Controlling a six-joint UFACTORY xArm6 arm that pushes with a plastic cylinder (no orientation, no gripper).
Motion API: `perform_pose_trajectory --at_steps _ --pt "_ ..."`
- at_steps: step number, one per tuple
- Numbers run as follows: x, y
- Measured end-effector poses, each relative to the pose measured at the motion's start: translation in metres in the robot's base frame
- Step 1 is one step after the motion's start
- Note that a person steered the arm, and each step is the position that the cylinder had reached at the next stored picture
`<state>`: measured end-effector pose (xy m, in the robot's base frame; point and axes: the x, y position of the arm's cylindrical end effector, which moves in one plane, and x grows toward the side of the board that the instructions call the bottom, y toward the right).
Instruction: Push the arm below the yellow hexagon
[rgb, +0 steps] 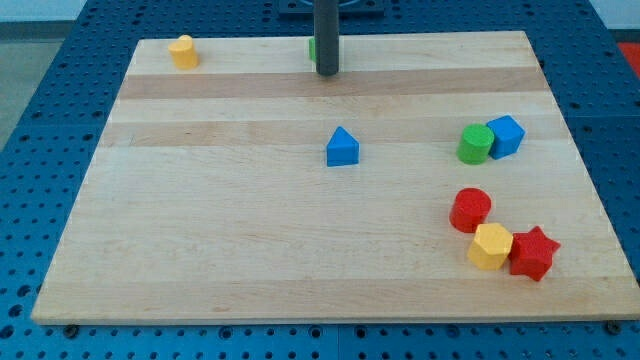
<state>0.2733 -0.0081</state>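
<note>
The yellow hexagon (490, 246) lies near the board's lower right. It touches a red star (532, 253) on its right and a red cylinder (470, 210) just above it. My tip (327, 73) rests on the board at the view's top centre, far up and to the left of the yellow hexagon and touching none of these blocks. A green block (312, 48) is mostly hidden behind the rod.
A second yellow block (183, 51) sits at the top left corner; its shape is unclear. A blue house-shaped block (342, 147) is at mid-board below my tip. A green cylinder (475, 144) and a blue cube (506, 135) touch at the right. The wooden board (200, 240) ends just below the hexagon.
</note>
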Motion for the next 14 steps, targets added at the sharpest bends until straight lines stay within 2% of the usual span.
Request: perform_pose_trajectory --at_steps 2,4,6,11,12,14 --pt "0.054 0.003" --pt "0.079 0.053" --pt "0.129 0.061" --pt "0.307 0.068" --pt "0.327 0.099" --pt "0.337 0.149"
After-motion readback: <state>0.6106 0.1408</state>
